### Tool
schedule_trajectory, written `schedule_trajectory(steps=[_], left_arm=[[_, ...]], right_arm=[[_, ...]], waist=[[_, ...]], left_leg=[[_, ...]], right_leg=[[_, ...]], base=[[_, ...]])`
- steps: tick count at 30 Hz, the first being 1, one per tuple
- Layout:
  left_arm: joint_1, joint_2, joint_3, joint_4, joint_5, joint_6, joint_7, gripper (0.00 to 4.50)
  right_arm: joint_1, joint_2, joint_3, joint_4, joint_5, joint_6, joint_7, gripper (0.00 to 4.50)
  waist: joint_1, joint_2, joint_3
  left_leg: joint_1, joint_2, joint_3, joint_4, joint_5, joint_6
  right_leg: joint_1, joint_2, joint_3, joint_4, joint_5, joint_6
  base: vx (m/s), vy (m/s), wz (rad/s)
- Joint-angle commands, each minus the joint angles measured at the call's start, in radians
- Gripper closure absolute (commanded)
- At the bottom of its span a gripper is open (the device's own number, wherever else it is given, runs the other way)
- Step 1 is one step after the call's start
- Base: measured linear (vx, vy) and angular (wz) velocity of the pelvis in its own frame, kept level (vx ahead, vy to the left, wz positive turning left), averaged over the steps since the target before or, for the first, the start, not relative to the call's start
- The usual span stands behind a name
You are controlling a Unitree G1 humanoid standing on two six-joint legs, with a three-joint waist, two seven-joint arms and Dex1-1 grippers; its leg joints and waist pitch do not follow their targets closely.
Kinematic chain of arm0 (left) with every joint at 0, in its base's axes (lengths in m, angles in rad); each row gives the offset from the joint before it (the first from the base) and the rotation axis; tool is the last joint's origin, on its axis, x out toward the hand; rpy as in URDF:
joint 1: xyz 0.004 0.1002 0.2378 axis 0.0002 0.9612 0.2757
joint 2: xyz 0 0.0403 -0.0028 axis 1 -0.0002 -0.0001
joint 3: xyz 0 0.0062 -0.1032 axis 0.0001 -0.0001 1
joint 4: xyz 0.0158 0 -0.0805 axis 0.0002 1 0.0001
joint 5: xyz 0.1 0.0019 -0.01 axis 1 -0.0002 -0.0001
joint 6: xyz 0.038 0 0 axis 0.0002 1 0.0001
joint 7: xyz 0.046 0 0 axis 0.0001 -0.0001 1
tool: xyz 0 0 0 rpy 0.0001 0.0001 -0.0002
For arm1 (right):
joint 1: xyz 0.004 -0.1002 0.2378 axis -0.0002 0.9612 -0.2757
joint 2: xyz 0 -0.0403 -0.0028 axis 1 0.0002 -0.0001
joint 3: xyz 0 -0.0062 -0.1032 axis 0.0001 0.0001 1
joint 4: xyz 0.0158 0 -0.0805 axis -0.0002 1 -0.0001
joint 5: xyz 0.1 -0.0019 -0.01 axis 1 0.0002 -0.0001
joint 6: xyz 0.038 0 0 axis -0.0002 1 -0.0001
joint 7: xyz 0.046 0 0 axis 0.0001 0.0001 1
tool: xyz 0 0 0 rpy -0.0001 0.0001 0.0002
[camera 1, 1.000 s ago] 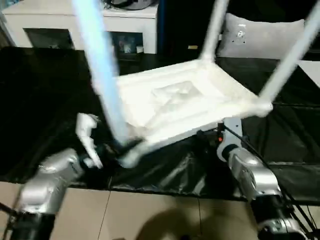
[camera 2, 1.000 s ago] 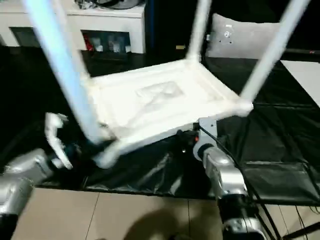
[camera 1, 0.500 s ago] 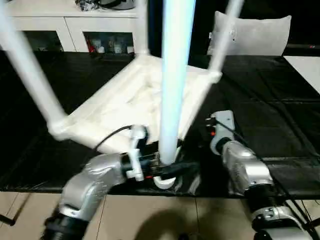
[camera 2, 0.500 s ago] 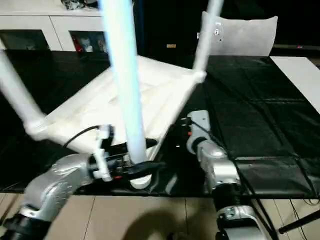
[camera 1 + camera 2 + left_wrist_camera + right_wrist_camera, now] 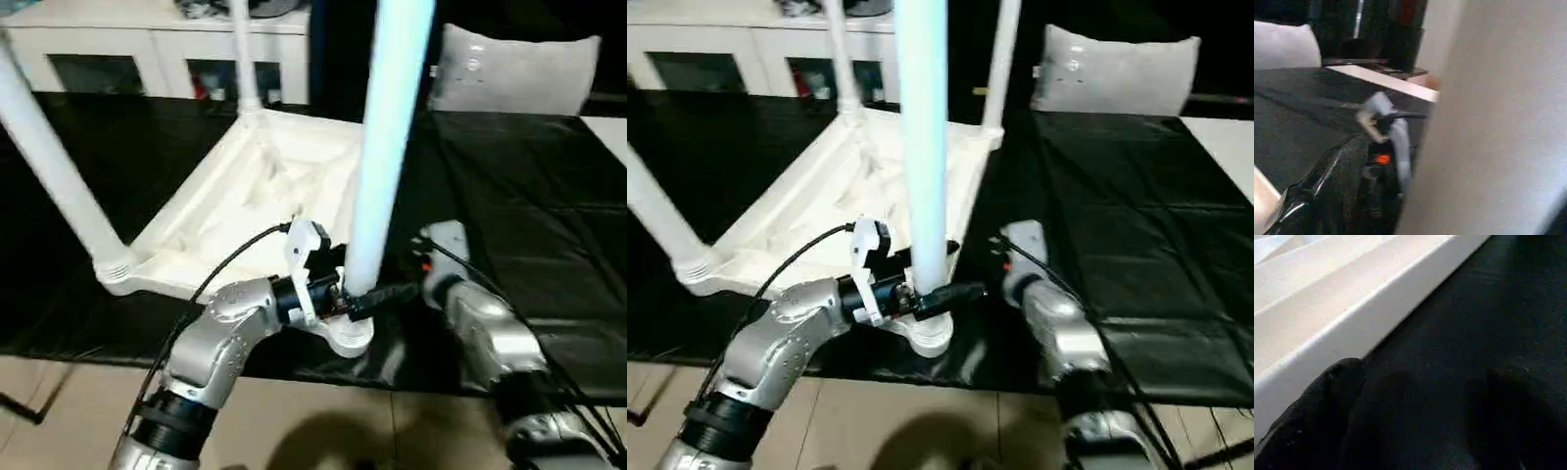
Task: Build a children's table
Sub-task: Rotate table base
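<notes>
The children's table lies upside down on the black cover, its ribbed white top point(image 5: 245, 196) facing up. Legs rise from its corners: a near one point(image 5: 392, 117), a left one point(image 5: 49, 166), a far one point(image 5: 240, 59). My left gripper point(image 5: 970, 287) is at the near leg's base, open. One black finger point(image 5: 955, 291) lies along the leg's front and the other is hidden behind it. In the left wrist view that leg point(image 5: 1498, 122) stands close. My right gripper point(image 5: 1425, 374) is open and low over the cover, one finger point(image 5: 1337, 396) against the top's rim point(image 5: 1366, 318).
The black-covered work table point(image 5: 529, 157) stretches right and back. Behind it stand a white cabinet point(image 5: 127, 49) and a grey cushion point(image 5: 514, 69). Tan floor point(image 5: 78, 392) lies below the near edge. My right forearm point(image 5: 485, 328) reaches in beside the near corner socket point(image 5: 348, 338).
The upturned table has swung round on the cover. Its near leg moved from left to right of centre, and my left gripper travelled with it. The right arm stayed about where it was.
</notes>
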Motion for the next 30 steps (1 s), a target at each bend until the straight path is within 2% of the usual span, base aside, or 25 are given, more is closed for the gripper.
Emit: schedule_trajectory(steps=[1, 2, 3, 4, 6, 7, 8, 10, 11, 12, 13, 14, 15, 16, 18, 19, 22, 23, 26, 27, 28, 29, 30], left_arm=[[-0.034, -0.022, -0.001, 0.036, 0.041, -0.054, 0.044, 0.04], [-0.034, -0.022, 0.0, 0.037, 0.041, -0.055, 0.045, 0.04], [-0.039, -0.026, 0.013, 0.052, 0.049, -0.072, 0.064, 0.04], [-0.039, -0.023, 0.016, 0.064, 0.061, -0.085, 0.075, 0.04], [-0.047, -0.023, 0.017, 0.093, 0.085, -0.115, 0.09, 0.04], [-0.056, -0.028, 0.018, 0.116, 0.1, -0.135, 0.095, 0.04], [-0.065, -0.032, 0.019, 0.135, 0.108, -0.144, 0.1, 0.04], [-0.134, -0.048, 0.029, 0.246, 0.16, -0.196, 0.159, 0.04], [-0.149, -0.05, 0.031, 0.27, 0.172, -0.209, 0.176, 0.04], [-0.182, -0.054, 0.037, 0.321, 0.197, -0.238, 0.213, 0.04], [-0.195, -0.056, 0.039, 0.342, 0.206, -0.253, 0.226, 0.04], [-0.202, -0.061, 0.044, 0.349, 0.203, -0.261, 0.229, 0.04], [-0.207, -0.07, 0.051, 0.343, 0.188, -0.263, 0.219, 0.04], [-0.202, -0.077, 0.053, 0.329, 0.175, -0.26, 0.205, 0.04], [-0.177, -0.084, 0.045, 0.289, 0.154, -0.249, 0.17, 0.04], [-0.151, -0.089, 0.038, 0.264, 0.142, -0.249, 0.144, 0.04], [-0.096, -0.089, 0.034, 0.223, 0.121, -0.248, 0.126, 0.04], [-0.065, -0.083, 0.033, 0.201, 0.114, -0.253, 0.13, 0.04], [-0.015, -0.067, 0.037, 0.159, 0.108, -0.247, 0.139, 0.04], [0.01, -0.058, 0.042, 0.133, 0.105, -0.244, 0.142, 0.04], [0.069, -0.03, 0.055, 0.064, 0.096, -0.218, 0.146, 0.04], [0.088, -0.02, 0.06, 0.043, 0.096, -0.209, 0.147, 0.04], [0.11, -0.007, 0.067, 0.018, 0.096, -0.199, 0.149, 0.04]], right_arm=[[0.031, -0.02, -0.022, -0.075, 0.011, 0.009, 0.005, 0.0], [0.032, -0.021, -0.022, -0.077, 0.012, 0.01, 0.005, 0.0], [0.057, -0.031, -0.025, -0.12, 0.015, 0.017, 0.013, 0.0], [0.073, -0.036, -0.026, -0.147, 0.017, 0.02, 0.015, 0.0], [0.099, -0.043, -0.031, -0.188, 0.022, 0.028, 0.015, 0.0], [0.114, -0.045, -0.035, -0.212, 0.026, 0.034, 0.013, 0.0], [0.124, -0.046, -0.037, -0.225, 0.028, 0.037, 0.012, 0.0], [0.156, -0.045, -0.04, -0.262, 0.03, 0.048, 0.007, 0.0], [0.161, -0.046, -0.04, -0.269, 0.03, 0.05, 0.006, 0.0], [0.173, -0.047, -0.039, -0.285, 0.031, 0.056, 0.004, 0.0], [0.179, -0.047, -0.038, -0.294, 0.031, 0.061, 0.003, 0.0], [0.184, -0.049, -0.038, -0.302, 0.031, 0.064, 0.002, 0.0], [0.192, -0.051, -0.039, -0.314, 0.03, 0.07, 0.001, 0.0], [0.199, -0.053, -0.041, -0.326, 0.03, 0.076, -0.001, 0.0], [0.209, -0.057, -0.044, -0.346, 0.033, 0.086, -0.003, 0.0], [0.22, -0.057, -0.047, -0.368, 0.035, 0.099, -0.004, 0.0], [0.242, -0.054, -0.048, -0.414, 0.044, 0.128, -0.005, 0.0], [0.256, -0.051, -0.046, -0.444, 0.05, 0.141, -0.002, 0.0], [0.279, -0.051, -0.035, -0.496, 0.058, 0.143, 0.012, 0.0], [0.29, -0.053, -0.028, -0.517, 0.056, 0.135, 0.018, 0.0], [0.311, -0.047, -0.028, -0.557, 0.068, 0.13, 0.023, 0.0], [0.318, -0.047, -0.027, -0.572, 0.072, 0.131, 0.026, 0.0], [0.327, -0.047, -0.024, -0.589, 0.075, 0.133, 0.03, 0.0]], waist=[[0.004, -0.008, -0.065], [0.005, -0.007, -0.065], [0.005, -0.01, -0.063], [0.006, -0.008, -0.063], [0.005, -0.016, -0.062], [0.004, -0.016, -0.06], [0.002, -0.019, -0.059], [-0.001, -0.016, -0.058], [-0.004, -0.019, -0.058], [-0.006, -0.014, -0.058], [-0.009, -0.015, -0.058], [-0.013, -0.015, -0.061], [-0.014, -0.004, -0.063], [-0.017, -0.007, -0.064], [-0.017, -0.004, -0.067], [-0.017, -0.007, -0.067], [-0.014, -0.006, -0.069], [-0.008, -0.012, -0.071], [-0.002, -0.009, -0.074], [-0.001, -0.016, -0.076], [0.003, -0.011, -0.075], [0.001, -0.015, -0.074], [0.003, -0.015, -0.069]], left_leg=[[-0.013, 0.014, 0.003, -0.066, -0.163, 0.064], [-0.013, 0.013, 0.003, -0.065, -0.164, 0.063], [-0.013, 0.01, 0.004, -0.065, -0.176, 0.066], [-0.011, 0.01, 0.003, -0.064, -0.184, 0.064], [-0.013, 0.007, 0.004, -0.063, -0.19, 0.064], [-0.015, 0.005, 0.003, -0.063, -0.196, 0.062], [-0.012, 0.001, 0.005, -0.06, -0.204, 0.065], [-0.009, -0.003, 0.004, -0.057, -0.223, 0.063], [-0.012, -0.008, 0.004, -0.054, -0.234, 0.062], [-0.007, -0.008, 0.003, -0.052, -0.249, 0.061], [-0.01, -0.008, 0.001, -0.052, -0.251, 0.062], [-0.021, -0.004, -0.005, -0.056, -0.248, 0.064], [-0.021, -0.001, -0.007, -0.057, -0.246, 0.065], [-0.02, 0.002, -0.007, -0.056, -0.245, 0.07], [-0.021, 0.009, -0.01, -0.061, -0.232, 0.078], [-0.018, 0.012, -0.008, -0.063, -0.232, 0.081], [-0.019, 0.019, -0.009, -0.068, -0.204, 0.09], [-0.021, 0.024, -0.009, -0.069, -0.179, 0.094], [-0.022, 0.022, -0.004, -0.066, -0.133, 0.104], [-0.023, 0.025, -0.004, -0.066, -0.121, 0.105], [-0.023, 0.029, -0.004, -0.066, -0.105, 0.108], [-0.025, 0.029, -0.004, -0.066, -0.096, 0.11], [-0.026, 0.026, -0.001, -0.066, -0.1, 0.11]], right_leg=[[0.063, -0.049, 0.054, -0.086, -0.413, -0.061], [0.064, -0.05, 0.054, -0.086, -0.417, -0.057], [0.063, -0.049, 0.051, -0.094, -0.449, -0.041], [0.062, -0.051, 0.05, -0.094, -0.465, -0.035], [0.06, -0.05, 0.046, -0.1, -0.502, -0.01], [0.06, -0.05, 0.043, -0.103, -0.528, 0.005], [0.055, -0.047, 0.04, -0.113, -0.559, 0.026], [0.05, -0.044, 0.032, -0.122, -0.595, 0.049], [0.05, -0.041, 0.025, -0.128, -0.612, 0.069], [0.048, -0.04, 0.017, -0.135, -0.626, 0.086], [0.05, -0.04, 0.013, -0.138, -0.626, 0.093], [0.063, -0.043, 0.005, -0.137, -0.61, 0.1], [0.064, -0.046, 0.004, -0.137, -0.594, 0.096], [0.063, -0.049, 0.003, -0.141, -0.576, 0.086], [0.066, -0.055, 0.009, -0.135, -0.526, 0.043], [0.061, -0.056, 0.015, -0.129, -0.5, 0.008], [0.062, -0.058, 0.03, -0.113, -0.438, -0.038], [0.067, -0.061, 0.038, -0.099, -0.391, -0.058], [0.065, -0.059, 0.048, -0.088, -0.34, -0.078], [0.066, -0.06, 0.05, -0.084, -0.323, -0.082], [0.065, -0.063, 0.052, -0.078, -0.305, -0.091], [0.066, -0.062, 0.054, -0.075, -0.294, -0.095], [0.063, -0.06, 0.055, -0.075, -0.301, -0.096]], base=[[0.0, 0.0, 0.0], [0.0, 0.0, 0.0], [0.0, 0.0, 0.0], [0.0, 0.0, 0.0], [0.0, 0.0, 0.0], [0.0, 0.0, 0.0], [0.0, 0.0, 0.0], [0.0, 0.0, 0.0], [0.0, 0.0, 0.0], [0.0, 0.0, 0.0], [0.0, 0.0, 0.0], [0.0, 0.0, 0.0], [0.0, 0.0, 0.0], [0.0, 0.0, 0.0], [0.0, 0.0, 0.0], [0.0, 0.0, 0.0], [0.0, 0.0, 0.0], [0.0, 0.0, 0.0], [0.0, 0.0, 0.0], [0.0, 0.0, 0.0], [0.0, 0.0, 0.0], [0.0, 0.0, 0.0], [0.0, 0.0, 0.0]])
